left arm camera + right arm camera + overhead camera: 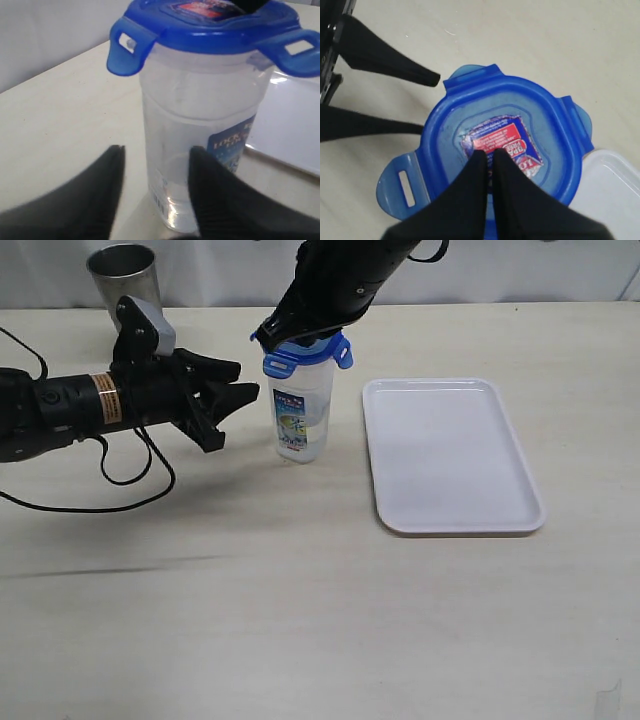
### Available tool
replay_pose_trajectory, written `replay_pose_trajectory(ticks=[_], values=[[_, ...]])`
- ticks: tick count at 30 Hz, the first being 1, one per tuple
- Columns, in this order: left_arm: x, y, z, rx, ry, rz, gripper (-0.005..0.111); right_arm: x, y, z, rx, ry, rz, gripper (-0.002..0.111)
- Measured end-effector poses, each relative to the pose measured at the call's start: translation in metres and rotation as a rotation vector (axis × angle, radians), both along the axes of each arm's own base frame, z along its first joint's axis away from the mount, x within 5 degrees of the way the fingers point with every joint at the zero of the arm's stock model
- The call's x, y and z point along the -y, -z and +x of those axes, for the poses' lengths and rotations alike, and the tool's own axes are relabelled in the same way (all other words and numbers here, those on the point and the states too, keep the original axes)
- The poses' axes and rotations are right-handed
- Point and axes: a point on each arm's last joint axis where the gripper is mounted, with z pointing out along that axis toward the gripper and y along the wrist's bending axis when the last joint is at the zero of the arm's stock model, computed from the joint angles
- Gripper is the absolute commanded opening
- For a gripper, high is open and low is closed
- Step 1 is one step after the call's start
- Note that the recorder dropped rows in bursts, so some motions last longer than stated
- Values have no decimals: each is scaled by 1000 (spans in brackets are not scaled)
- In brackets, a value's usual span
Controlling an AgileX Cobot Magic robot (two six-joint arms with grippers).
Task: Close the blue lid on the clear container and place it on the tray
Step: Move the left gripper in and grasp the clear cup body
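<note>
The clear container [312, 390] stands on the table [300, 620]. The tray [455, 510] lies just beside it at 3 o'clock, not touching. The blue lid [290, 362] sits on top of the container.

The right gripper [489, 162] comes in from 12 o'clock. Its jaws are pressed tight together and hold nothing. Their tips push on the red sticker [507, 142] in the middle of the lid. The left gripper [232, 390] is at 9 o'clock of the container. Its jaws are partly open and hold nothing, and the tips are just beside the container's wall. A steel cup [125, 280] stands well apart at 10 o'clock.

I think the job now is to push the lid shut. The push should go straight down on the middle, so the tall, thin container does not tip over. It would help if the left gripper closes softly around the container's body to keep it steady. The flaps [127, 47] stick out sideways and do not look snapped down. Each one probably needs folding down too.

The container stands straight up. Its long way runs up and down, with the mouth at the top under the lid. Its label [295, 425] faces 6 o'clock in the outside view. The lid lies flat, sticker side up. To reach the tray, the container should go toward 3 o'clock, kept upright.
</note>
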Motion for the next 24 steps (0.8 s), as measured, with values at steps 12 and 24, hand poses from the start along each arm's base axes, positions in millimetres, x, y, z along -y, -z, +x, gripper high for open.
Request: replay_pose_trajectory(ticks=[12, 24], values=[[32, 32, -7, -42, 103, -37, 94, 0, -1, 0, -4, -3, -4, 4], [53, 43, 11, 17, 59, -50, 94, 0, -1, 0, -4, -3, -4, 4]])
